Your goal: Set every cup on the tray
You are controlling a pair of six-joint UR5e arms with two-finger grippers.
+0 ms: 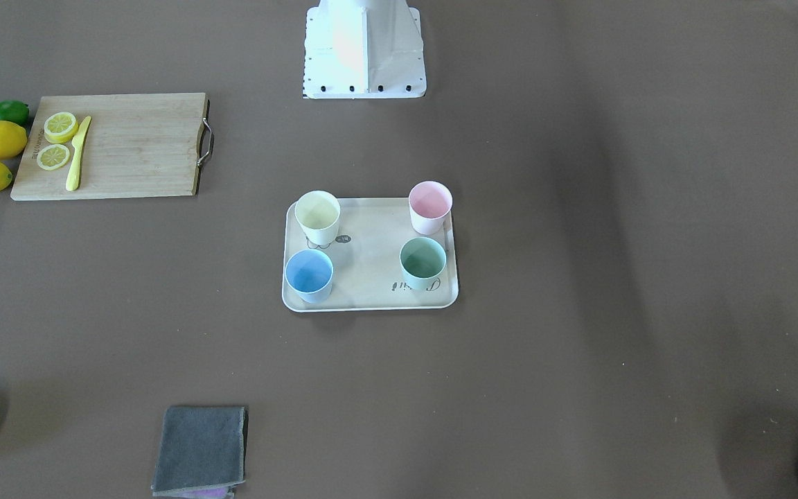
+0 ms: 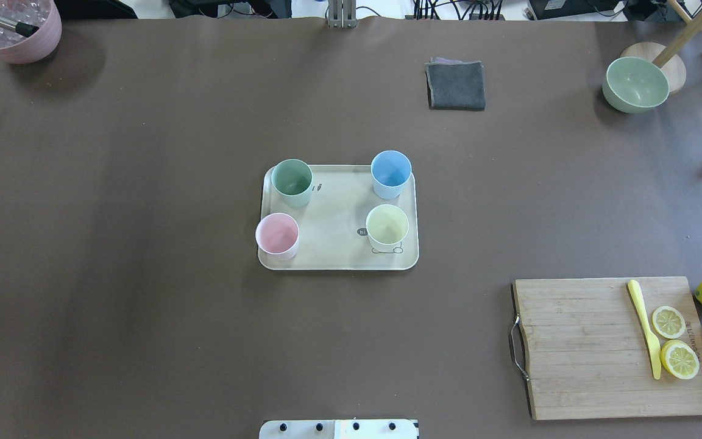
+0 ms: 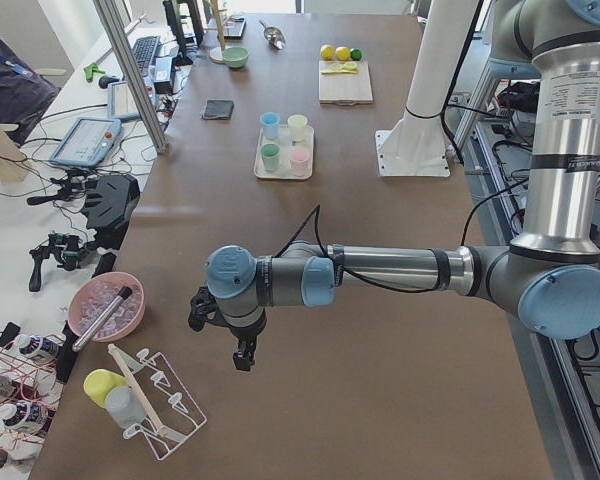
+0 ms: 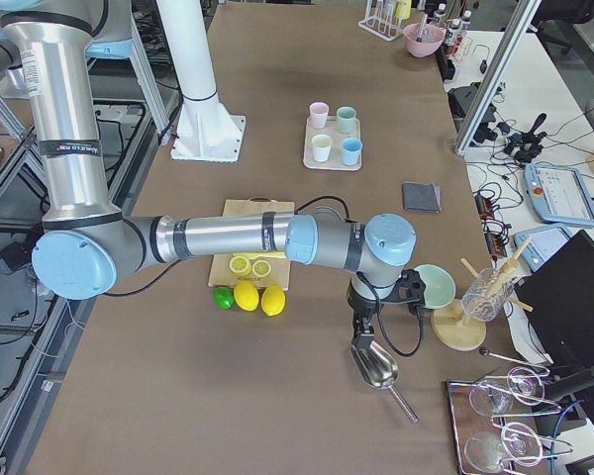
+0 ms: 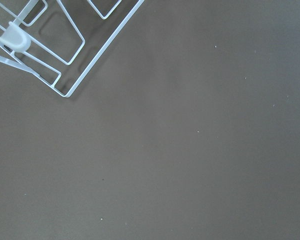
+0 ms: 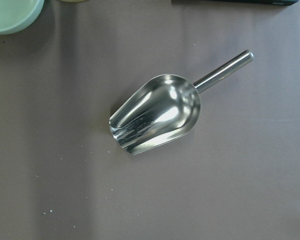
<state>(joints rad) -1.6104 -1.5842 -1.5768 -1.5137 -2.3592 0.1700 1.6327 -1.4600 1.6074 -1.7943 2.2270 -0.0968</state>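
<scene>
Step in hand: I judge the placing finished, so what is left is a check, with both arms kept away from the tray (image 2: 336,244).
Cups: all four stand upright on the tray, one near each corner and apart from one another. The green cup (image 2: 292,181) and blue cup (image 2: 391,172) are on the far side from the robot, and the pink cup (image 2: 277,235) and yellow cup (image 2: 387,225) are on the near side.
Tray: it lies flat at the middle of the tabletop (image 2: 144,305), well apart from the cutting board (image 2: 613,347).
Doing it well: I would confirm that each base sits inside the raised rim. The pink cup's mouth overhangs the rim line in the overhead view. That is probably only the camera angle, but I cannot be sure from here.
Left arm (image 3: 380,275): it is stretched out high over the tabletop at the robot's left end, beside a wire rack (image 5: 55,50), with the cups well apart from its jaws.
Left jaws: they show only in a side view, so I cannot tell how wide they are, but they hold nothing.
Right arm (image 4: 238,237): it reaches to the opposite end, over a metal scoop (image 6: 157,112) lying on the tabletop, equally far from the tray.
Right jaws: the same applies here, and I cannot tell how wide they are, but they are empty.
Risk: any sweep back across the middle could knock over a cup, so I would retract high.
</scene>
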